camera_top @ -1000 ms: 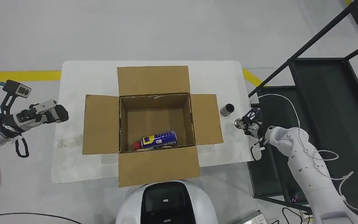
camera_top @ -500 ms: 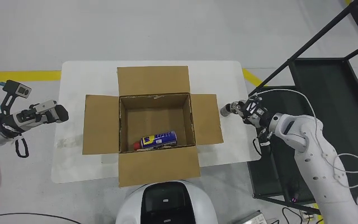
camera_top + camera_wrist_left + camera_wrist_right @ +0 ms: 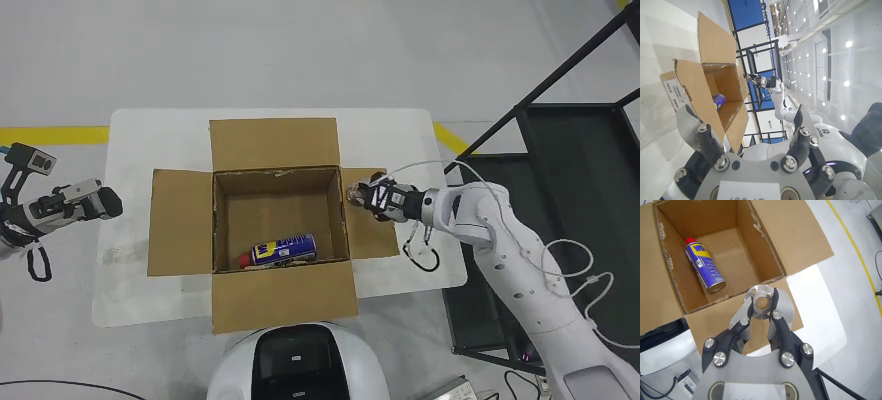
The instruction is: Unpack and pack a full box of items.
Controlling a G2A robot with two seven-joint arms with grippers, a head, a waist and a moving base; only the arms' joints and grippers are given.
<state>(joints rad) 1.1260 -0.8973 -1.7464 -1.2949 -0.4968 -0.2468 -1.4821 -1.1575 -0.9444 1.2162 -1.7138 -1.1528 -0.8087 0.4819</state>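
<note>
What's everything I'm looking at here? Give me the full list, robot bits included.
Cardboard box: one, brown, flaps open, on the middle of the table.
Spray can: one, blue and yellow with a red cap, lying on its side inside the box.
Metal part: one, silver, round with a centre hole, held above the box's right flap.
Table: one, white, under the box.
Rack: one, black, beside the table's right side.
Floor line: one, yellow, on the grey floor.
Right gripper: one, black and silver, shut on the metal part.
Left gripper: one, open, empty, at the table's left edge.
</note>
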